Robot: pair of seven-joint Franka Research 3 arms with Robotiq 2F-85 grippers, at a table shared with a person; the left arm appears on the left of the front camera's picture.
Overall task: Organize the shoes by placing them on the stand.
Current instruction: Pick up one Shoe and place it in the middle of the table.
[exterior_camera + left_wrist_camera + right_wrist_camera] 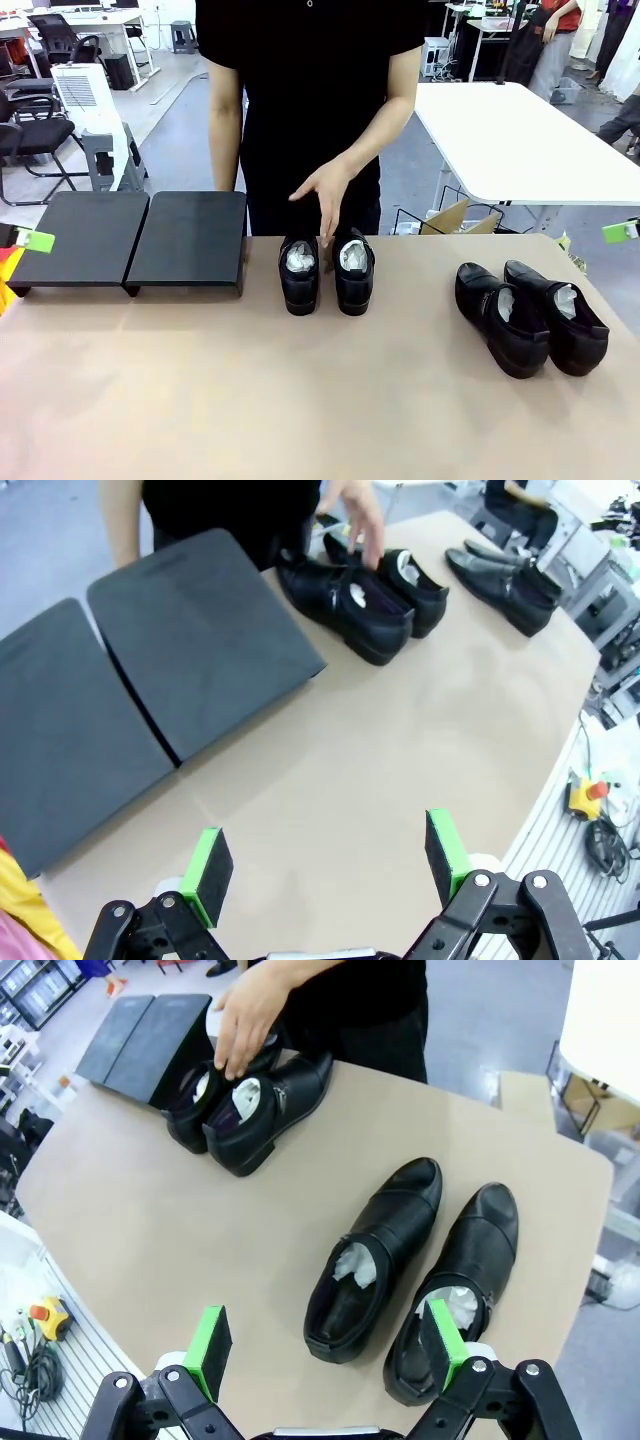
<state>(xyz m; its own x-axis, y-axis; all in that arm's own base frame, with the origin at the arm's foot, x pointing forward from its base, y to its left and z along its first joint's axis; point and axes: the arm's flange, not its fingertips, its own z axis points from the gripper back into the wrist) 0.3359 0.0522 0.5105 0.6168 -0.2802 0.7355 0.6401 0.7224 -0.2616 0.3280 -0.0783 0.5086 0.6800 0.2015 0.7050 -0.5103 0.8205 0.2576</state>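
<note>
The right tool [323, 1312] is held released over the tabletop [130, 1220], two shoes [375, 1250] just ahead; the left tool [322, 830], likewise released, is faced by the stand [200, 630].

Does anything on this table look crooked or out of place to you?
Nothing is damaged or spilled. The right-hand pair of shoes sits askew, slanted across the tabletop, while the middle pair, by the person's hand, stands straight. All four shoes are on the tabletop, none on the stand.
</note>
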